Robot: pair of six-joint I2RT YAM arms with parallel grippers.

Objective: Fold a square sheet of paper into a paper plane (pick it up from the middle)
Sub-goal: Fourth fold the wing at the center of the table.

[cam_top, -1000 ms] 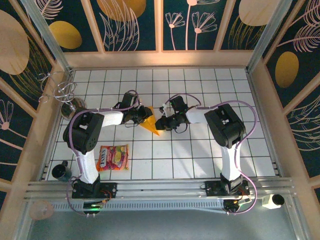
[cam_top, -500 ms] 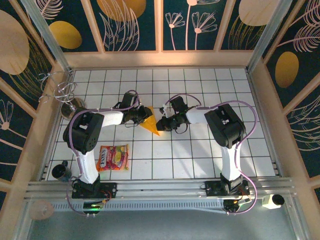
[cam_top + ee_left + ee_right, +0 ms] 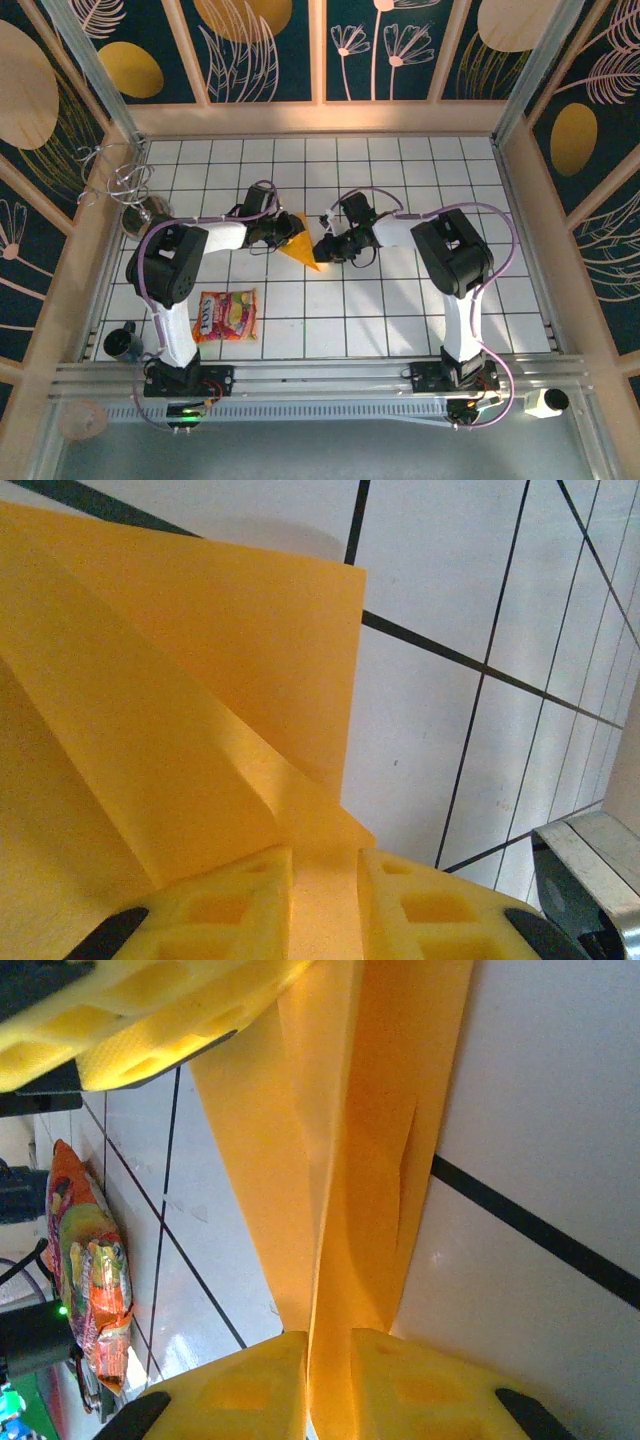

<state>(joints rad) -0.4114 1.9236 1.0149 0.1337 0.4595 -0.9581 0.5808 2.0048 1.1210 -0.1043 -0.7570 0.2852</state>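
White-tiled counter (image 3: 400, 310) w/ black grid; near its middle, the thin orange-yellow paper sheet (image 3: 300, 243), part-folded to a point, is between both arms. Left pincer (image 3: 325, 875) is part open around one edge, right pincer (image 3: 328, 1360) part open around the opposite end. My worry: if I pull unevenly, the paper could tear or slip out, skewing the crease.
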